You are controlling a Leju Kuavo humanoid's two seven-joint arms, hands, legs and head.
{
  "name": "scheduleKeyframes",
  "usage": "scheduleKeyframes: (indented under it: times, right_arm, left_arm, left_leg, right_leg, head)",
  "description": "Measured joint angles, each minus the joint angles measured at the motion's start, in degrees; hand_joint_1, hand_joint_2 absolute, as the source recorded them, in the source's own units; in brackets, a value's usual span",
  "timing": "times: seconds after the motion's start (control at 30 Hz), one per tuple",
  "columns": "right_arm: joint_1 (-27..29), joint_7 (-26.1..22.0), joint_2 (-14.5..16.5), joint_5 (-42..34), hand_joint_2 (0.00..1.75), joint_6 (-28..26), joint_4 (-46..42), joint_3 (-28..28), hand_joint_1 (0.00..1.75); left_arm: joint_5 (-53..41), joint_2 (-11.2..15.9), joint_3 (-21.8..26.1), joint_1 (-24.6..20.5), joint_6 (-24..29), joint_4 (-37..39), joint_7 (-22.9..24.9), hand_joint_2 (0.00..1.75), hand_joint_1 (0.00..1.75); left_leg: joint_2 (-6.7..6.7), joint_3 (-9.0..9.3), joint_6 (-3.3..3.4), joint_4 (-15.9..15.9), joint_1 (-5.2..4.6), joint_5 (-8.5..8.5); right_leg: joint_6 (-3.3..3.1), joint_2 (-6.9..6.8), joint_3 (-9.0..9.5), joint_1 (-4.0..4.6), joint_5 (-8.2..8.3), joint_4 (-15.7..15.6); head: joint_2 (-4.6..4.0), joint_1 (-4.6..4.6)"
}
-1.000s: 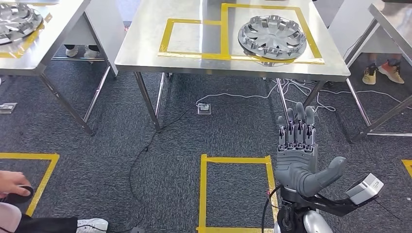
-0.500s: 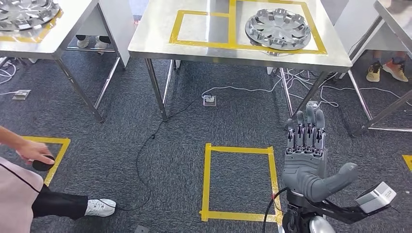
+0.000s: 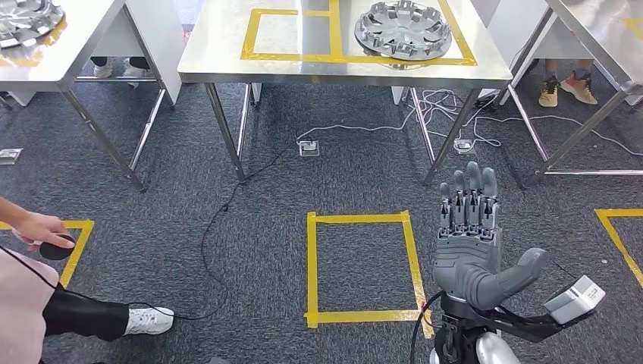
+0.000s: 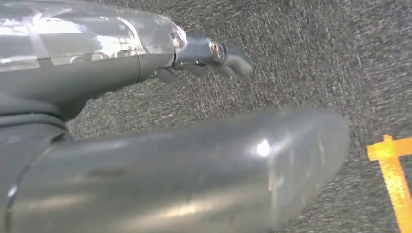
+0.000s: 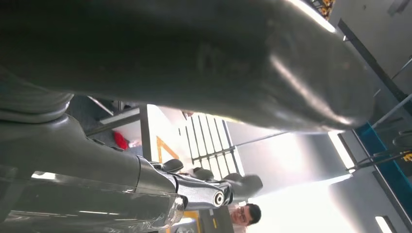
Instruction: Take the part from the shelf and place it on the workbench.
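A silver wheel cover [image 3: 403, 29] lies on a steel workbench [image 3: 220, 57] ahead of me, inside a yellow tape frame at its right side. My right hand [image 3: 470, 243] is raised in front of me over the carpet, palm towards me, fingers straight and together, thumb out to the side, holding nothing. It stands well short of the workbench. In the left wrist view my left hand [image 4: 170, 145] hangs over grey carpet with its fingers [image 4: 214, 53] loosely extended and nothing in it. The right wrist view looks past my right hand [image 5: 194, 63] towards the ceiling.
A second wheel cover [image 3: 26, 15] lies on another steel table at the far left. A person's hand [image 3: 45, 231] holds a dark object at the left edge, with a shoe [image 3: 148, 321] below. Cables [image 3: 220, 227], a floor socket [image 3: 308, 148] and a yellow tape square [image 3: 312, 265] mark the carpet.
The whole picture has shifted, so the camera has moved: the workbench now sits higher and further left. My right hand stays raised and open. The person's hand at the left has barely moved.
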Motion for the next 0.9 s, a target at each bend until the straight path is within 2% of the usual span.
scheduleKeyframes:
  times: [0.07, 0.1, 0.2, 0.23, 0.27, 0.3, 0.33, 0.4, 0.43, 0.47, 0.53, 0.57, 0.6, 0.67, 0.7, 0.73, 0.77, 0.8, 0.83, 0.87, 0.9]
  right_arm:
    - [0.08, 0.00, -0.01, 0.06, 0.00, -0.06, -0.12, -0.10, 0.00]
    - [0.08, 0.00, -0.03, 0.07, 0.00, -0.09, -0.16, -0.11, 0.00]
    - [0.10, 0.00, -0.02, 0.06, 0.00, -0.17, -0.22, -0.13, 0.00]
    - [0.16, 0.00, -0.02, 0.06, 0.00, -0.19, -0.21, -0.13, 0.00]
    - [0.21, 0.00, -0.02, 0.06, 0.00, -0.20, -0.20, -0.12, 0.00]
    - [0.24, 0.00, -0.02, 0.06, 0.00, -0.20, -0.20, -0.13, 0.00]
    - [0.26, 0.00, -0.02, 0.06, 0.00, -0.20, -0.22, -0.13, 0.00]
    - [0.22, 0.00, -0.02, 0.07, 0.00, -0.20, -0.34, -0.15, 0.00]
    - [0.17, 0.00, -0.03, 0.07, 0.00, -0.20, -0.46, -0.15, 0.00]
    - [0.17, 0.00, -0.03, 0.07, 0.00, -0.20, -0.56, -0.18, 0.00]
    - [0.30, 0.00, -0.04, 0.07, 0.00, -0.20, -0.69, -0.21, 0.00]
    - [0.40, 0.00, -0.03, 0.08, 0.00, -0.20, -0.76, -0.23, 0.00]
    - [0.37, 0.00, -0.03, 0.10, 0.00, -0.20, -0.85, -0.22, 0.00]
    - [0.30, 0.00, -0.03, 0.13, 0.00, -0.20, -1.02, -0.22, 0.00]
    - [0.29, 0.00, -0.04, 0.13, 0.00, -0.21, -1.04, -0.21, 0.00]
    - [0.36, 0.00, -0.04, 0.13, 0.00, -0.21, -1.04, -0.20, 0.00]
    - [0.43, 0.00, -0.04, 0.13, 0.00, -0.22, -1.04, -0.19, 0.00]
    - [0.44, 0.00, -0.04, 0.12, 0.00, -0.22, -1.04, -0.18, 0.00]
    - [0.44, 0.00, -0.04, 0.11, 0.00, -0.22, -1.05, -0.18, 0.00]
    - [0.45, 0.00, -0.04, 0.11, 0.00, -0.22, -1.07, -0.19, 0.00]
    - [0.41, 0.00, -0.04, 0.11, 0.00, -0.23, -1.09, -0.19, 0.00]
  left_arm:
    - [-0.02, -0.03, 0.00, 0.05, 0.00, 0.00, 0.04, 0.00, 0.00]
    - [-0.03, -0.07, 0.00, 0.06, 0.00, 0.00, 0.05, 0.00, 0.00]
    - [-0.05, -0.13, 0.00, 0.14, 0.00, 0.00, 0.05, 0.00, 0.00]
    - [-0.05, -0.11, 0.00, 0.17, 0.00, 0.00, 0.06, 0.00, 0.00]
    - [-0.05, -0.10, 0.00, 0.17, 0.00, 0.00, 0.06, 0.00, 0.00]
    - [-0.05, -0.11, 0.00, 0.16, 0.00, 0.00, 0.06, 0.00, 0.00]
    - [-0.06, -0.13, 0.00, 0.12, 0.00, 0.00, 0.06, 0.00, 0.00]
    - [-0.07, -0.23, 0.00, 0.05, 0.00, 0.00, 0.05, 0.00, 0.00]
    - [-0.07, -0.28, 0.00, 0.03, 0.00, 0.00, 0.05, 0.00, 0.00]
    - [-0.07, -0.34, 0.00, 0.02, 0.00, 0.00, 0.05, 0.00, 0.00]
    - [-0.07, -0.40, 0.00, -0.02, 0.00, -0.01, 0.05, 0.00, 0.00]
    - [-0.08, -0.42, -0.01, -0.09, 0.00, -0.01, 0.06, 0.00, 0.00]
    - [-0.11, -0.43, -0.01, -0.14, 0.00, -0.01, 0.05, 0.00, 0.00]
    - [-0.16, -0.40, -0.02, -0.12, 0.00, 0.00, 0.07, 0.00, 0.00]
    - [-0.17, -0.38, -0.02, -0.01, 0.00, 0.01, 0.08, 0.00, 0.00]
    - [-0.17, -0.36, -0.02, 0.12, 0.00, 0.01, 0.09, 0.00, 0.00]
    - [-0.17, -0.33, -0.03, 0.22, 0.00, 0.02, 0.10, 0.00, 0.00]
    - [-0.17, -0.31, -0.03, 0.26, 0.00, 0.02, 0.10, 0.00, 0.00]
    - [-0.17, -0.30, -0.04, 0.26, 0.00, 0.02, 0.09, 0.00, 0.00]
    - [-0.17, -0.30, -0.04, 0.25, 0.01, 0.02, 0.09, 0.00, 0.00]
    - [-0.17, -0.29, -0.04, 0.25, 0.01, 0.02, 0.08, 0.00, 0.00]
  left_leg:
    - [1.33, -0.33, 0.90, -0.20, 0.03, 0.04]
    - [2.07, -0.48, 1.28, -0.28, 0.07, 0.26]
    - [4.34, -1.04, 1.99, -0.30, -0.16, 0.64]
    - [5.09, -1.22, 2.08, -0.29, -0.28, 0.73]
    - [5.82, -1.36, 2.11, -0.28, -0.41, 0.80]
    - [6.52, -1.43, 2.11, -0.27, -0.53, 0.85]
    - [7.13, -1.42, 2.09, -0.28, -0.65, 0.89]
    - [8.21, -1.36, 1.97, -0.27, -0.89, 0.93]
    - [8.66, -1.45, 1.81, -0.24, -1.00, 0.99]
    - [9.14, -1.56, 1.60, -0.23, -1.07, 1.08]
    - [10.09, -1.63, 1.05, -0.33, -1.18, 1.19]
    - [9.43, -1.62, 0.74, -0.17, -1.13, 0.94]
    - [7.99, -1.94, 0.47, 0.71, -1.08, 0.16]
    - [4.52, -4.33, 0.11, 6.05, -0.94, -3.04]
    - [3.81, -6.14, 0.04, 9.84, -0.94, -4.80]
    - [3.75, -7.72, -0.02, 13.08, -0.96, -5.93]
    - [3.83, -8.59, -0.06, 14.74, -0.96, -5.97]
    - [3.85, -8.44, -0.04, 14.25, -0.95, -4.84]
    - [3.49, -7.34, 0.01, 11.77, -0.91, -2.80]
    - [2.13, -5.76, 0.10, 8.22, -0.78, -0.60]
    - [0.42, -4.24, 0.20, 4.83, -0.54, 0.91]
  right_leg:
    - [0.66, 0.18, -0.84, -0.13, -0.29, 0.82]
    - [0.97, -0.28, -1.56, -0.19, -1.37, 2.31]
    - [1.75, -1.88, -5.33, -0.28, -7.00, 12.16]
    - [1.83, -2.02, -6.16, -0.27, -8.04, 14.84]
    - [1.78, -2.10, -6.11, -0.26, -8.01, 15.68]
    - [1.59, -2.23, -5.05, -0.23, -6.99, 14.42]
    - [1.26, -2.57, -3.14, -0.15, -5.25, 11.30]
    - [0.36, -4.53, 0.92, 0.32, -2.50, 3.77]
    - [-0.09, -5.40, 2.07, 0.58, -2.03, 1.38]
    - [-0.46, -5.90, 2.48, 0.84, -2.04, 0.19]
    - [-1.10, -5.16, 2.40, 0.92, -1.86, -0.42]
    - [-1.35, -4.69, 2.44, 0.81, -1.54, -0.80]
    - [-1.65, -4.25, 2.52, 0.64, -1.18, -1.21]
    - [-2.07, -3.35, 2.51, 0.41, -0.67, -1.70]
    - [-2.21, -2.78, 2.38, 0.41, -0.57, -1.71]
    - [-2.26, -2.12, 2.27, 0.45, -0.53, -1.64]
    - [-2.27, -1.43, 2.21, 0.49, -0.53, -1.52]
    - [-2.23, -0.70, 2.17, 0.49, -0.55, -1.34]
    - [-2.14, 0.07, 2.15, 0.47, -0.64, -1.08]
    - [-1.99, 0.78, 2.07, 0.41, -0.78, -0.75]
    - [-1.73, 1.50, 1.85, 0.44, -0.99, -0.25]
  head:
    - [0.00, 0.19]
    - [0.00, 0.46]
    - [0.00, 1.39]
    - [0.00, 1.68]
    - [0.00, 1.95]
    - [0.00, 2.18]
    - [0.00, 2.33]
    - [0.00, 2.44]
    - [0.00, 2.48]
    - [0.00, 2.49]
    - [0.00, 2.51]
    - [0.00, 2.43]
    - [0.00, 2.30]
    - [0.00, 1.73]
    - [0.00, 1.44]
    - [0.00, 1.18]
    - [0.00, 1.00]
    - [0.00, 0.89]
    - [0.00, 0.76]
    - [0.00, 0.57]
    - [0.00, 0.34]
